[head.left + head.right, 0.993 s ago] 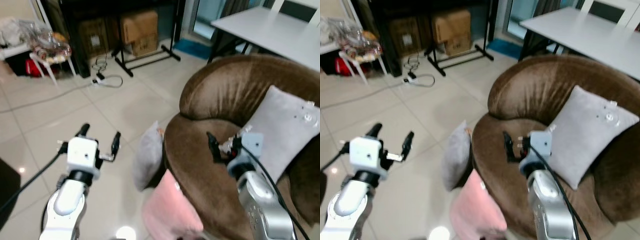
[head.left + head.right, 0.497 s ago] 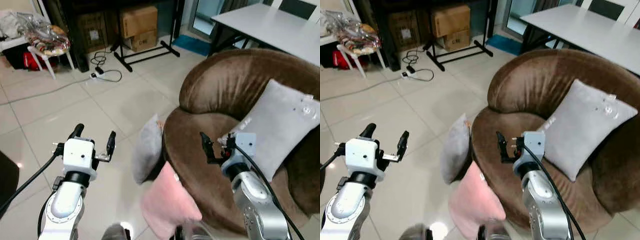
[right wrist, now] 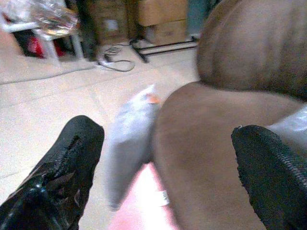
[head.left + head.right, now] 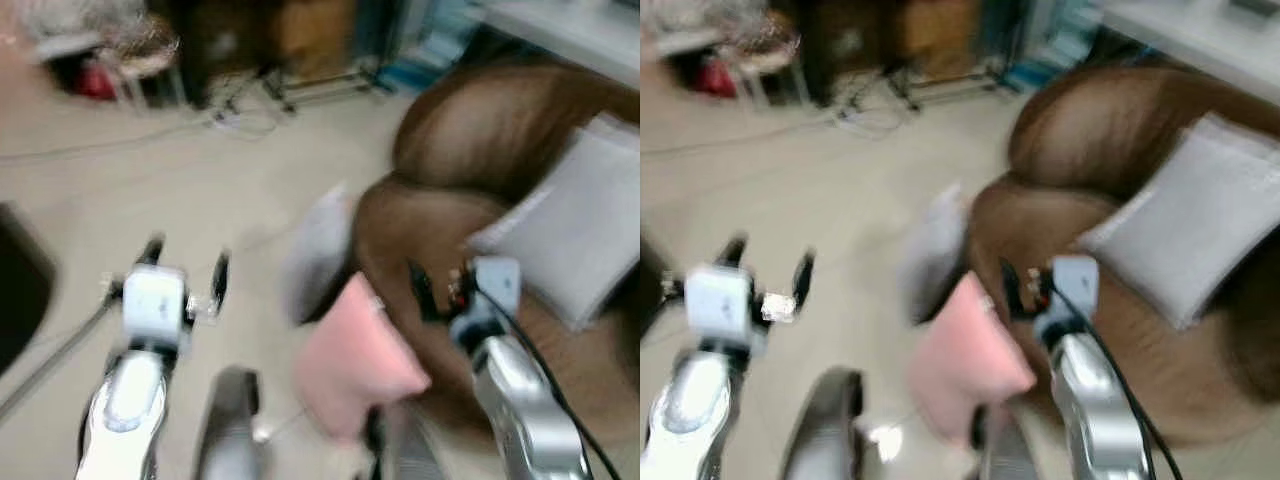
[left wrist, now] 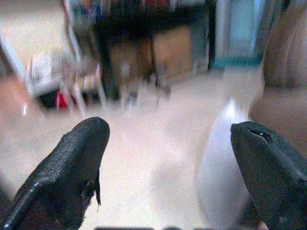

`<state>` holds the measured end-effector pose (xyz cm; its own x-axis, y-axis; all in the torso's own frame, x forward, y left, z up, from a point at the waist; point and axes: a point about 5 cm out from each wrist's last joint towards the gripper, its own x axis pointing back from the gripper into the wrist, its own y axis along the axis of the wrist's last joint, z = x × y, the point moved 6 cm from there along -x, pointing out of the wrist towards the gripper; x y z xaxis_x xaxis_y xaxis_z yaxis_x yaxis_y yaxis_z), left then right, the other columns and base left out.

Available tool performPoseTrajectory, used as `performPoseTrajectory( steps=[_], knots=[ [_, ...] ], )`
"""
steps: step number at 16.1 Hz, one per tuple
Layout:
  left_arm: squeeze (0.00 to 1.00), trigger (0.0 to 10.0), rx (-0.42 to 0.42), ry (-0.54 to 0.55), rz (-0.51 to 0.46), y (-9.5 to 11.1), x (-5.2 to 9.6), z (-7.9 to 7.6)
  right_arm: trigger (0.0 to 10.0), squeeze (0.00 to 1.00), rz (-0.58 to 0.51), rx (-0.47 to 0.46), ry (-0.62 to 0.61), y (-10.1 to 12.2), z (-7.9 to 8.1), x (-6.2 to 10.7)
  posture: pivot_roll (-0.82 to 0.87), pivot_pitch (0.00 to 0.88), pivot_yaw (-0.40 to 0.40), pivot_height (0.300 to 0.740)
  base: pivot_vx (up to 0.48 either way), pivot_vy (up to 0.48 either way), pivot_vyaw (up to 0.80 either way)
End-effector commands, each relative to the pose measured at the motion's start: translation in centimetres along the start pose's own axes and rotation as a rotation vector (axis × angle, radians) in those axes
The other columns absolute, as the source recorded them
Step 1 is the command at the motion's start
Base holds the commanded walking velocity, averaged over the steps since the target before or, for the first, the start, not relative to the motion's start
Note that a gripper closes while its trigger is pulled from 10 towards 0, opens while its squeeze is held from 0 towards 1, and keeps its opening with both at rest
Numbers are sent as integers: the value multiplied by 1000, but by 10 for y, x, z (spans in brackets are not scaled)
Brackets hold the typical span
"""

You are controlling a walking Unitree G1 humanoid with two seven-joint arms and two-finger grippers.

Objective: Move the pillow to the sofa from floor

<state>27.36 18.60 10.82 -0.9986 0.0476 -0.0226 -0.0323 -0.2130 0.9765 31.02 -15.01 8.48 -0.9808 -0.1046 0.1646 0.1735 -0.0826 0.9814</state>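
The eye views are blurred. A pink pillow (image 4: 355, 360) lies on the tiled floor against the front of the brown sofa (image 4: 480, 130). A grey pillow (image 4: 320, 245) stands on the floor beside it, leaning on the sofa's side; it also appears in the wrist views as a grey pillow (image 3: 129, 143) (image 5: 225, 182). Another grey pillow (image 4: 580, 230) rests on the sofa seat. My left gripper (image 4: 185, 272) is open above bare floor, left of both floor pillows. My right gripper (image 4: 437, 288) is open over the sofa's front edge, just right of the pink pillow. Neither holds anything.
Cardboard boxes (image 4: 310, 30), a black stand and a cable (image 4: 240, 118) lie at the far side of the floor. A white stool (image 4: 125, 60) stands at the back left. A dark object (image 4: 20, 290) sits at the left edge. My own legs (image 4: 230, 430) show at the bottom.
The whole picture has shifted and blurred, so the camera has moved; my legs now show more at the bottom. Both grippers stay open and the pillows lie as before.
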Motion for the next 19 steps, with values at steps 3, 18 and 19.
performPoseTrajectory(
  steps=[3,18,19],
  knots=[
    [522,10000,-6,12,-54,14,-5,2,10000,0,15,4,-7,-4,0,1,38,105,-69,612,0,0,0],
    [537,10000,23,8,-60,15,-4,1,10000,0,25,13,14,-6,3,-1,37,105,-78,612,20,0,0],
    [537,10000,23,8,-59,15,-4,1,10000,0,27,23,14,-6,3,-1,37,104,-79,612,307,0,0]
  ],
)
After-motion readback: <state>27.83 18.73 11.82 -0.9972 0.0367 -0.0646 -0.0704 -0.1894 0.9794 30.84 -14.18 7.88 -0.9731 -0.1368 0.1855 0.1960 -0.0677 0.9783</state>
